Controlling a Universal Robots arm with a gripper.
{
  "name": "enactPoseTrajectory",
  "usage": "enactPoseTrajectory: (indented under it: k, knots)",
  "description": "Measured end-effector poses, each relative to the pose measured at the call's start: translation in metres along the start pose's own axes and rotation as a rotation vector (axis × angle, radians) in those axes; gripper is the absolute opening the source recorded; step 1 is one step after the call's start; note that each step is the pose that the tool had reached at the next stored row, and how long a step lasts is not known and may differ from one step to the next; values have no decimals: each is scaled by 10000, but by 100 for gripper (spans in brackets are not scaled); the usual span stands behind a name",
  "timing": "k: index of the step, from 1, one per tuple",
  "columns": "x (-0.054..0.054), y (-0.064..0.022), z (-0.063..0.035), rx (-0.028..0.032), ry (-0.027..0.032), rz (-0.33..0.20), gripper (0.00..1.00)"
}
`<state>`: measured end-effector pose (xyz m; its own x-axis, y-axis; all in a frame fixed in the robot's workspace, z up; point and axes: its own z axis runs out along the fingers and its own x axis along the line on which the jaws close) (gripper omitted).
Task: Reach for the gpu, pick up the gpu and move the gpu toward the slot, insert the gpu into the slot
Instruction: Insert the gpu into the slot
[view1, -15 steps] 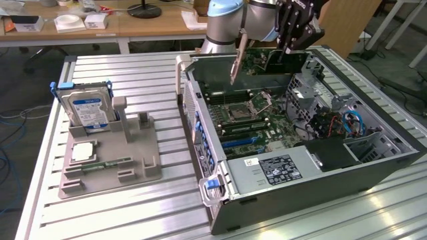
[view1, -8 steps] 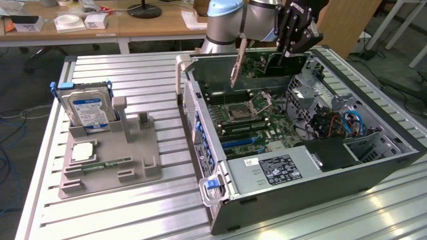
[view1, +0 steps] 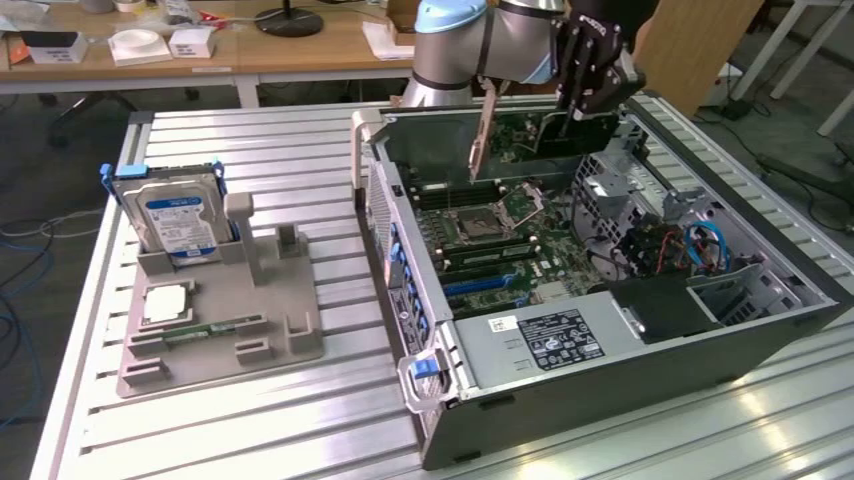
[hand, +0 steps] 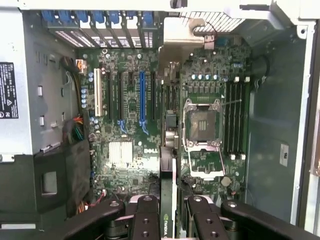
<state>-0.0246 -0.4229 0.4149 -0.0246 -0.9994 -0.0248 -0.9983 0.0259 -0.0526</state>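
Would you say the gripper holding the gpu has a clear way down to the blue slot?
Probably yes: the gripper is shut on the gpu above the open case, and the blue slot looks empty and uncovered.

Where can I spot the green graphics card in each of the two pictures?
Exterior view: the graphics card is held up by the gripper over the far end of the open computer case.
Wrist view: the graphics card shows edge-on as a dark strip between the gripper's fingers, above the motherboard.
Shared landmark: the square silver processor socket, close beside the card in both.
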Motion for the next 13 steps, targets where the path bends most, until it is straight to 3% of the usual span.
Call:
enactPoseTrajectory:
  k: [5,13]
  knots:
    - [8,4,79,20,26,507,26]
    - [54,33,187,21,27,520,26]
